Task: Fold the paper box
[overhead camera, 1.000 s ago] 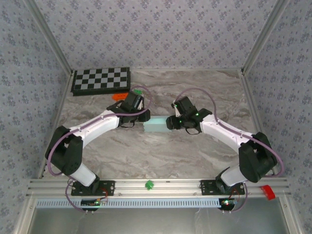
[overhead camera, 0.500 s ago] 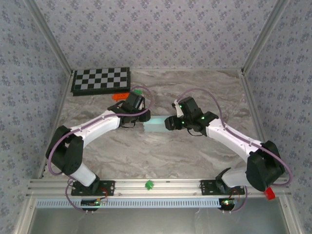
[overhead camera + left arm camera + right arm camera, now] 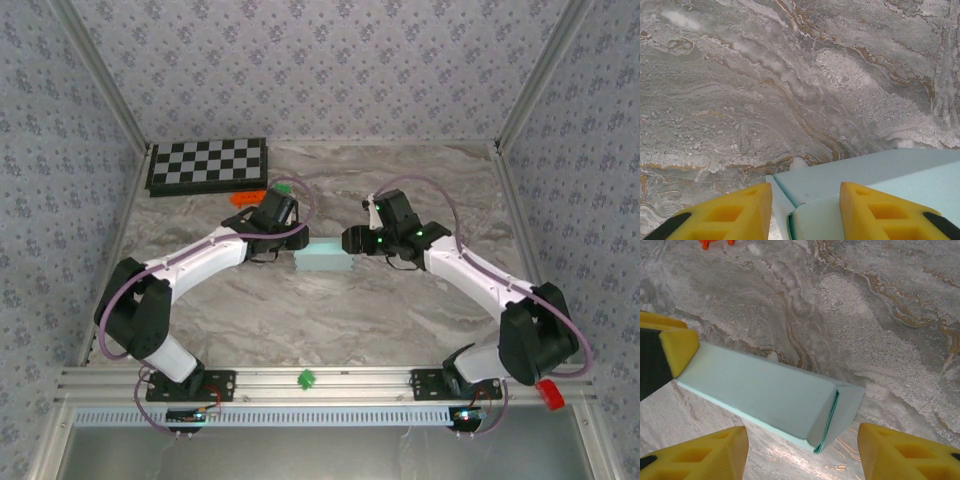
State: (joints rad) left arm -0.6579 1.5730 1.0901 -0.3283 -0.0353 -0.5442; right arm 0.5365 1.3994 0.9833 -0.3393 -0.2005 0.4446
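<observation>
illumination bright, even and diffuse in all views. shadows beneath the arms in the top view are faint and soft-edged. glossy sheen on the desk (image 3: 790, 460) just below the paper box (image 3: 760, 390), right wrist view. marble grain sharp in both wrist views.

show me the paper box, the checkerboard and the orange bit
paper box (image 3: 759, 388), right wrist view, middle of its top face
checkerboard (image 3: 208, 164), top external view, centre of the board
orange piece (image 3: 242, 198), top external view, its middle

Left arm (image 3: 195, 258), right arm (image 3: 470, 278): white shells are covering the long links, and black housings are capping the joints and bases. Purple cables (image 3: 112, 300) are looping alongside. Yellow wedge-shaped fingers (image 3: 875, 215) are showing black-tipped ends.
</observation>
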